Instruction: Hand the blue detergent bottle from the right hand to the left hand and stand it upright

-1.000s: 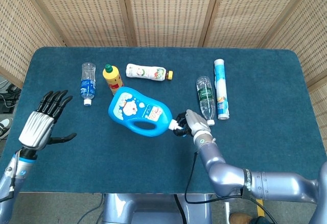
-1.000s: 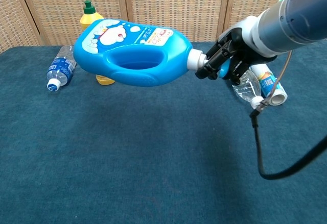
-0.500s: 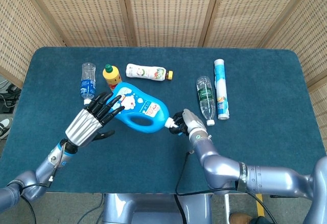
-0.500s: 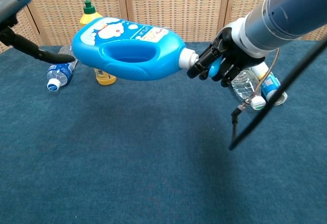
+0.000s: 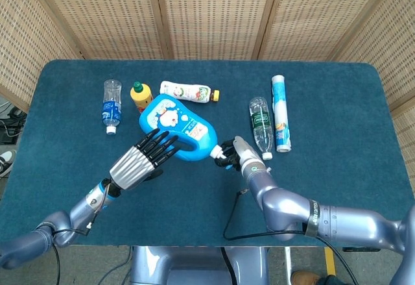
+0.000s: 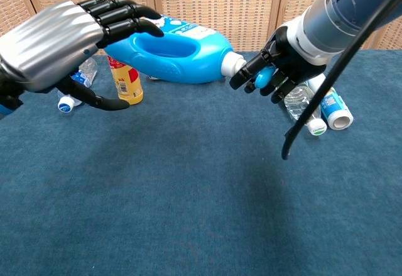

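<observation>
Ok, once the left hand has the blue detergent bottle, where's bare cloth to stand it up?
The near half of the table is bare, in front of the blue detergent bottle between left hand and right hand. The far right corner is bare too. It is crowded along the back: clear bottle, yellow bottle, white bottle, water bottle and white tube.

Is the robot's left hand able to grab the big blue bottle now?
Probably yes. The left hand is open right at the blue detergent bottle, its fingers reaching over the handle side with nothing between them. The right hand holds the bottle up by its neck.
</observation>
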